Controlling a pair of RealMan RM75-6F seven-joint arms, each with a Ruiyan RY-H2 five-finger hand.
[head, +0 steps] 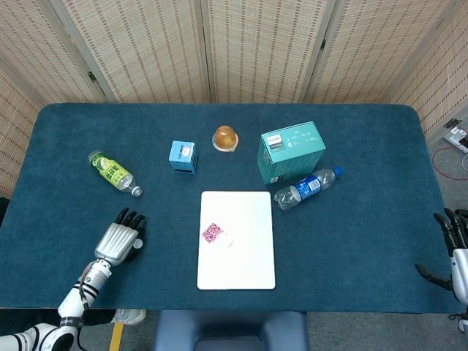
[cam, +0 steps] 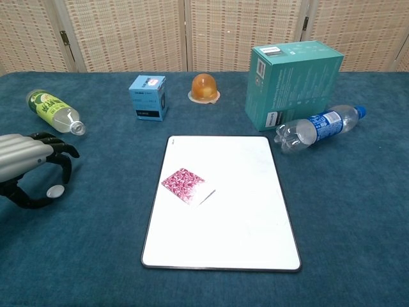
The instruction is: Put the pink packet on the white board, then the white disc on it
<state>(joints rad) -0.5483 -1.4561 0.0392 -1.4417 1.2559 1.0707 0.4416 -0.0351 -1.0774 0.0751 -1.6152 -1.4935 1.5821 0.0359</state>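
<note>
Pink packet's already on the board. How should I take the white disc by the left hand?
The white disc lies flat on the cloth, inside the curl of the left hand, between fingers and thumb. It looks thin, so probably pinch it across its rim, fingers and thumb closing from the sides on opposite edges. Then carry it right to the pink packet on the white board.

My left hand [cam: 29,169] hovers at the left edge, fingers curled over the white disc [cam: 55,190] on the blue table [cam: 345,211]. The pink packet [cam: 184,185] lies on the left half of the white board [cam: 243,204]. Far behind are a teal box [cam: 291,83] and a bottle [cam: 316,128].
</note>
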